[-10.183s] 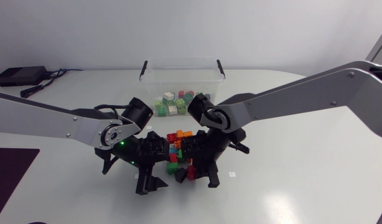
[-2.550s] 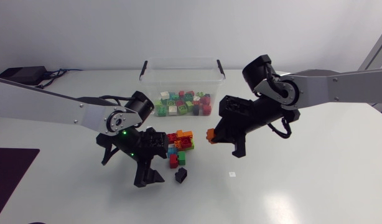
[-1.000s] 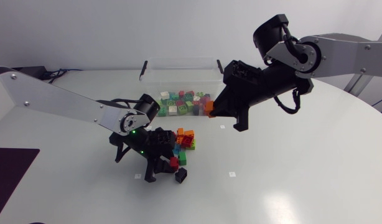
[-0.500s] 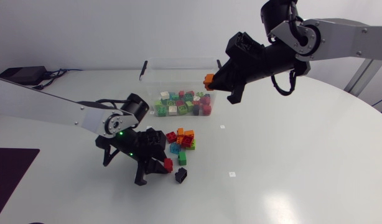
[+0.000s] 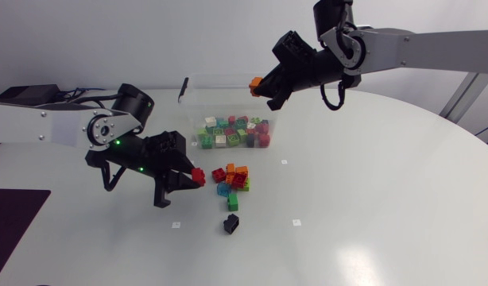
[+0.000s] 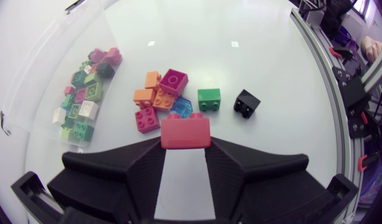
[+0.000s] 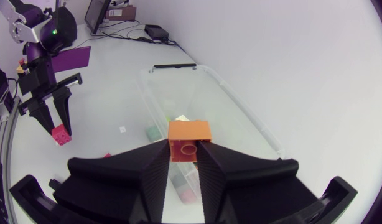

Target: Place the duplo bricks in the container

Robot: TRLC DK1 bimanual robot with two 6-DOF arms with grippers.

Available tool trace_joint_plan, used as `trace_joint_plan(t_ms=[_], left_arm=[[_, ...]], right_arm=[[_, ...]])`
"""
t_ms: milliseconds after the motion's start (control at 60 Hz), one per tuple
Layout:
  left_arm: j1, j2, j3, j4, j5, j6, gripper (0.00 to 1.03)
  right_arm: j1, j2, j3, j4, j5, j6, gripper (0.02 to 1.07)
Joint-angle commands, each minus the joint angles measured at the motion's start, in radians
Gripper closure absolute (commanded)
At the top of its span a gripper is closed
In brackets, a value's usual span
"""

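Holding an orange brick (image 5: 256, 82) above the container (image 5: 228, 79), the right pincer (image 7: 190, 149) should centre, lower, then release; the left pincer (image 6: 185, 140) grips a red brick (image 5: 199, 175) near the loose pile (image 5: 233, 179).

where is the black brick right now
Head view: the small black plastic duplo brick lies on the white table near the middle, next to the green plastic brick.

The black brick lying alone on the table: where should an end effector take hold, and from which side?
Grip the black brick across two opposite side walls, coming straight down. It lies apart from the green brick and the pile, so there should be room on both sides; it sits skewed, so turn the wrist to match.
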Motion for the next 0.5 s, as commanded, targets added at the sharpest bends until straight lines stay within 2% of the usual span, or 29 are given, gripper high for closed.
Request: trace_joint_plan(t_ms=[0,150,483], left_arm=[[0.017,-0.017,0.055,-0.005,0.022,-0.041,0.73],[0.037,-0.017,0.115,0.003,0.042,-0.094,0.73],[0.078,-0.005,0.212,0.099,0.047,-0.248,0.73]], right_arm=[[0.011,0.063,0.045,0.025,0.013,0.039,0.9],[0.015,0.132,0.128,0.03,0.052,0.055,0.89],[0.017,0.276,0.311,0.013,0.103,0.076,0.89]])
